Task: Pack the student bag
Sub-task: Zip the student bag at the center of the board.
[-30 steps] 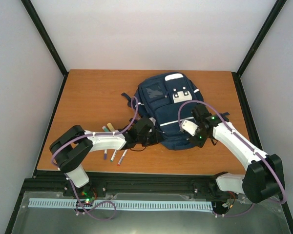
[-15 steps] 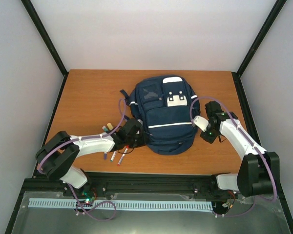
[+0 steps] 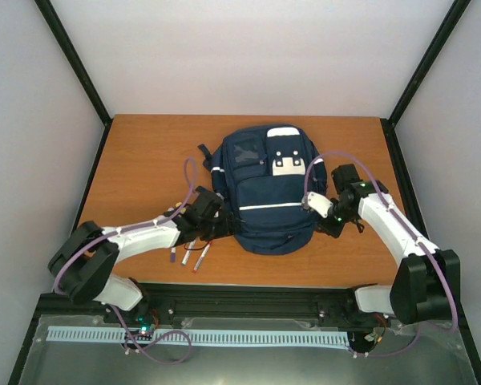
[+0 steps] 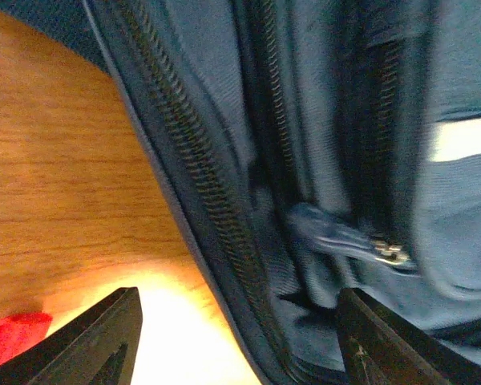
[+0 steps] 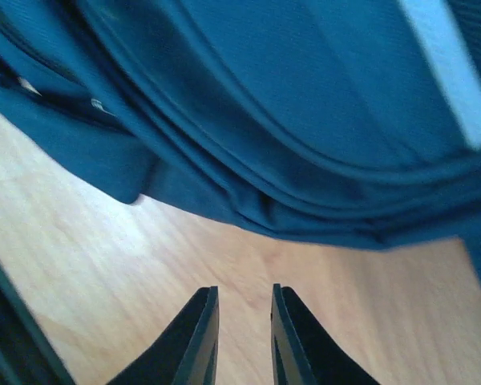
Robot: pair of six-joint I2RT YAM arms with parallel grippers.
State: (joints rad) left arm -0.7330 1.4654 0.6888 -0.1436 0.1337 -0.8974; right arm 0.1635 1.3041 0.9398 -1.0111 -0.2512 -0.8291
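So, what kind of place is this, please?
Probably a robot test cell in a lab, not a classroom: a wooden table closed in by plain white walls and black frame posts, with two robot arms mounted at its near edge.

Several markers (image 3: 199, 258) lie on the wooden table (image 3: 144, 160) near its front edge.

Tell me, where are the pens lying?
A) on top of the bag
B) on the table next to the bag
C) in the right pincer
B: the pens lie on the wooden table just left of the student bag. None rests on the bag, and the right pincer has nothing between its fingers.
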